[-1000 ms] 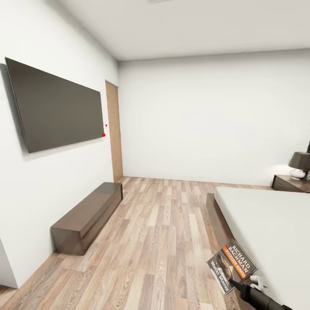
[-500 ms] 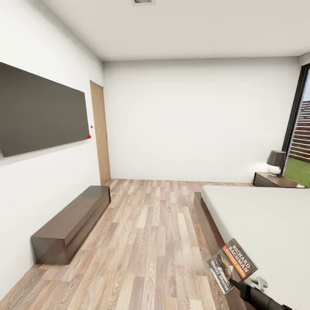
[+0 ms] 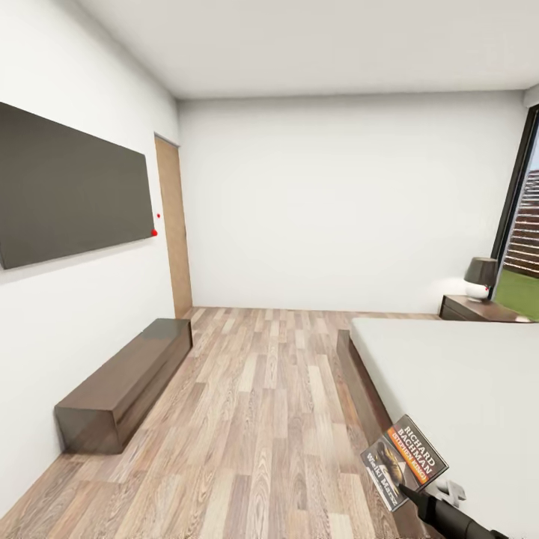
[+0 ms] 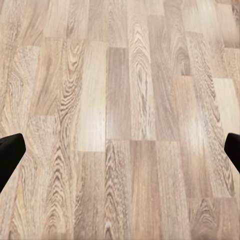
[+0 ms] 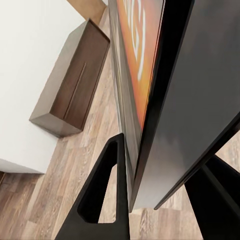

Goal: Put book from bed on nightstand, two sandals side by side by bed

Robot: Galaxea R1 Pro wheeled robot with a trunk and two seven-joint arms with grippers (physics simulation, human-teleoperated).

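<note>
We look fwd into the bedroom [image 3: 352, 202]: white walls, striped wood-plank floor [image 3: 262, 404]. Our right jaws [image 3: 408, 490], at approx 5 o'clock in the head view, are clamped on the book [image 3: 404, 460], which we hold upright and tilted above the bed's near corner. Its dark cover faces us, w/ an orange band and white "Richard Bachman" lettering. In the right wrist view we see the book [image 5: 150, 65] edge-on, pinched btwn two black fingers [image 5: 107, 195].

The bed [image 3: 457, 389] fills the 3 to 4 o'clock area: pale grey mattress on a dark brown base. Beyond it at approx 3 o'clock, near the far wall, stands a nightstand [image 3: 479, 308] w/ a dark-shaded lamp [image 3: 480, 278] on top. A dark-framed window [image 3: 520, 202] runs along the edge at 3 o'clock.

At 9 o'clock a large dark TV [image 3: 71, 191] hangs on the left wall; below it, at approx 8 o'clock, a long low dark brown cabinet [image 3: 123, 385] sits on the floor. A wooden door [image 3: 172, 232] stands at approx 10 o'clock.

Our left jaws [image 4: 120, 150] hang spread wide over bare planks, holding nothing; the black tips show at opposite edges of the left wrist view.
</note>
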